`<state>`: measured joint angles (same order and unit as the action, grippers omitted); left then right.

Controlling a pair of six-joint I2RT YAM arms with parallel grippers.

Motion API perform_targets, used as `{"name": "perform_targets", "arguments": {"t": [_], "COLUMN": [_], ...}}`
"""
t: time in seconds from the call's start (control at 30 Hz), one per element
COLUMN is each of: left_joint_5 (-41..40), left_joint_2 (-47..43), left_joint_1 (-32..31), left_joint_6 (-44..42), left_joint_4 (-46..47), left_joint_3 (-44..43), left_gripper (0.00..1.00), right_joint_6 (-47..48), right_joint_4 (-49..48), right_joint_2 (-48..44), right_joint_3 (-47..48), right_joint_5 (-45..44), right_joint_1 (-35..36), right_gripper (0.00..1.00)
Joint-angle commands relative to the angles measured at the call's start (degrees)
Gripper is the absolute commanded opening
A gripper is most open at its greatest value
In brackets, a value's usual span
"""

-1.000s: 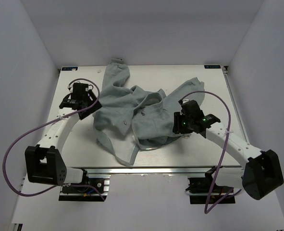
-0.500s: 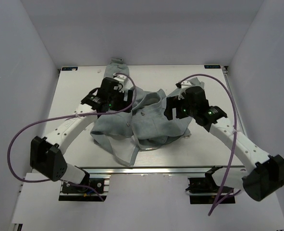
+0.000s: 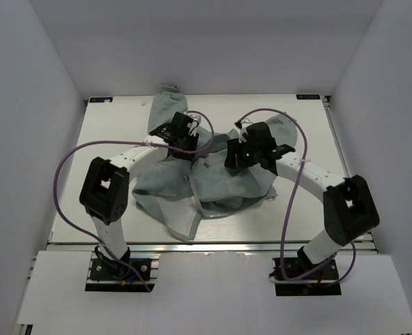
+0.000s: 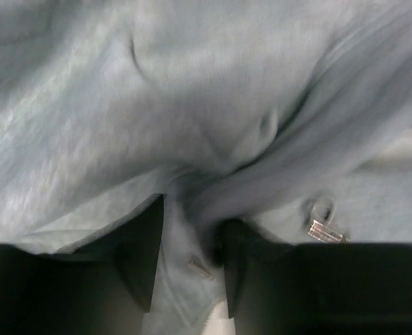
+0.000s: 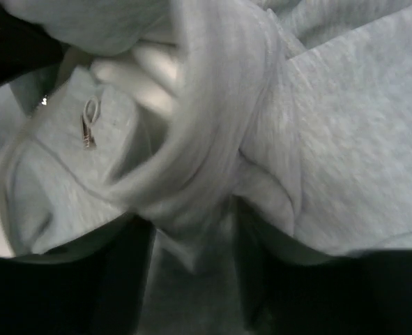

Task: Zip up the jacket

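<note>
The grey-green jacket [image 3: 212, 183] lies crumpled in the middle of the table, with one sleeve [image 3: 169, 99] running toward the back edge. My left gripper [image 3: 189, 139] is pressed into its upper left folds. In the left wrist view the left gripper [image 4: 190, 269] is closing on a strip of fleece, and a toothed zipper edge [image 4: 216, 317] shows low between the jaws. My right gripper [image 3: 232, 157] sits on the upper middle of the jacket. The right gripper [image 5: 192, 272] is closing on a thick rolled fold. A small metal pull [image 5: 88, 127] lies to the left of that fold.
The white table [image 3: 142, 197] is boxed in by white walls at the left, right and back. Purple cables [image 3: 66, 174] loop from both arms. A second metal pull [image 4: 324, 227] rests on the fleece to the right of the left fingers.
Both arms have swung in from the jacket's outer sides to its upper middle. The left jaws have gone from wide open to mostly closed on fabric.
</note>
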<state>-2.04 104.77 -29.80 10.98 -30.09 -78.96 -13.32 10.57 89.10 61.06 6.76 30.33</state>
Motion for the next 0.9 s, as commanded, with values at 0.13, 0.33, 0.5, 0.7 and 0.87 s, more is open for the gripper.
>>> {"name": "perform_targets", "arguments": {"t": [0.13,0.33,0.5,0.7,0.87], "left_joint_5": [-6.91,-2.82,8.45,17.68,19.62], "left_joint_2": [-0.35,-20.54,-37.07,-43.34,-41.14], "left_joint_1": [0.09,0.09,0.09,0.09,0.09], "left_joint_6": [4.84,6.15,10.79,15.99,20.12], "left_joint_4": [-3.65,2.46,11.88,17.78,19.97], "left_joint_3": [-10.33,-12.19,-12.18,-21.22,-30.90], "left_gripper": [0.00,0.00,0.00,0.00,0.00], "right_joint_6": [0.57,6.98,10.59,12.27,11.75], "right_joint_4": [-3.45,-1.70,0.15,1.64,3.94], "right_joint_2": [-0.67,-15.95,-30.70,-38.21,-35.15], "right_joint_3": [5.56,8.72,14.77,28.48,41.68], "right_joint_5": [0.10,3.15,10.71,20.21,18.56], "right_joint_1": [-0.71,-0.71,-0.62,-0.53,-0.62], "right_gripper": [0.00,0.00,0.00,0.00,0.00]}}
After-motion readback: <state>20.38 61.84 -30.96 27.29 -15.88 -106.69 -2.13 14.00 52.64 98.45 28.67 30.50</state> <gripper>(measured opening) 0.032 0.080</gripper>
